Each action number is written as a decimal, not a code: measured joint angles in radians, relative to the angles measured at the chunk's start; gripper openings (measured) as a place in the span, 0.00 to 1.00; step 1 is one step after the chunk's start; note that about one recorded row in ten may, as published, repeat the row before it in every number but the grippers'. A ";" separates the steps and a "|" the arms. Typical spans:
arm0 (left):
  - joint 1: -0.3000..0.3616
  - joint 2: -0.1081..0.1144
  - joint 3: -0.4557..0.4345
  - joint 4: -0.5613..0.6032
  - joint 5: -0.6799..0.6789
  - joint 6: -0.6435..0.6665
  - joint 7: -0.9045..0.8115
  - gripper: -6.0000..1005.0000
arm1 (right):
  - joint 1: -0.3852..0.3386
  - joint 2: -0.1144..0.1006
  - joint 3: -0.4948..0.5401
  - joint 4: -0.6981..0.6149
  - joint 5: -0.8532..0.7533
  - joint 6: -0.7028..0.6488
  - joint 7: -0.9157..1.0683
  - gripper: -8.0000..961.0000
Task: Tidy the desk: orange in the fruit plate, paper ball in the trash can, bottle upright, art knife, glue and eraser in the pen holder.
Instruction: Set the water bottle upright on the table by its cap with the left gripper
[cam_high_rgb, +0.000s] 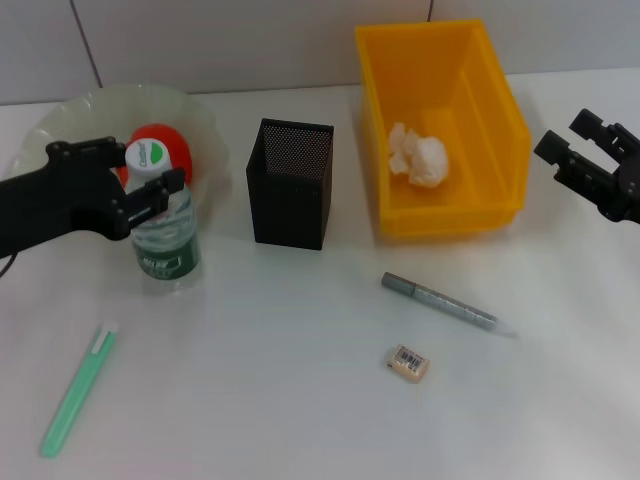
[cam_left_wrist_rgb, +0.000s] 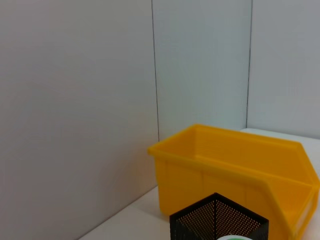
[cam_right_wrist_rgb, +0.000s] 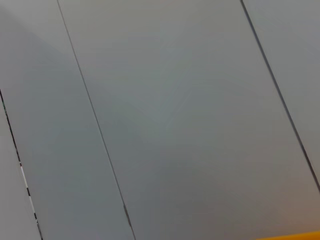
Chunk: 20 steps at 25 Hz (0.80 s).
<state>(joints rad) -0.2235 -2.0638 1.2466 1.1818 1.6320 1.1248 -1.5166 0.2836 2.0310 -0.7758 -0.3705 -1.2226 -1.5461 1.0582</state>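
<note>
Head view: left gripper (cam_high_rgb: 150, 185) comes in from the left edge, fingers opening around the neck of the bottle (cam_high_rgb: 165, 240), just under its white-green cap. Bottle stands upright on the table (cam_high_rgb: 300, 400), right in front of the fruit plate (cam_high_rgb: 60, 125). Orange (cam_high_rgb: 165, 145) sits in the plate, partly hidden behind the cap and gripper. Pen holder (cam_high_rgb: 292, 183) stands upright between the bottle and the trash can (cam_high_rgb: 440, 130), apart from both; can't tell what's inside the mesh. Paper ball (cam_high_rgb: 420, 158) lies on the floor of the trash can. Right gripper (cam_high_rgb: 590, 150) hangs beside the can at the right edge, fingers spread wide, holding nothing. On the open table: grey pen-like tool (cam_high_rgb: 440, 303) lying diagonally in front of the can, eraser (cam_high_rgb: 408, 362) just below it with barcode label up, and a green stick-shaped item (cam_high_rgb: 80, 390) near the left front, well apart from the other 2. Left wrist view shows the trash can (cam_left_wrist_rgb: 235, 170) against the wall with the pen holder (cam_left_wrist_rgb: 217, 220) rim in front of it, plus a sliver of bottle cap at the edge. Right wrist view shows only wall panels and a thin yellow strip of the can (cam_right_wrist_rgb: 295, 236) at 1 corner.
</note>
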 joint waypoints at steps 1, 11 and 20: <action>0.000 -0.001 0.000 -0.004 0.002 0.000 0.001 0.48 | 0.000 0.000 -0.002 0.000 0.000 0.000 0.000 0.83; -0.001 -0.002 0.000 -0.024 -0.004 0.003 0.008 0.53 | -0.001 0.002 -0.003 0.002 0.000 0.001 -0.001 0.83; 0.000 -0.006 -0.012 -0.029 -0.026 0.004 0.000 0.58 | -0.004 0.000 -0.003 -0.001 -0.010 0.002 -0.001 0.83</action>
<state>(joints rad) -0.2239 -2.0695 1.2348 1.1527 1.6057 1.1285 -1.5170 0.2799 2.0310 -0.7793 -0.3711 -1.2330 -1.5445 1.0574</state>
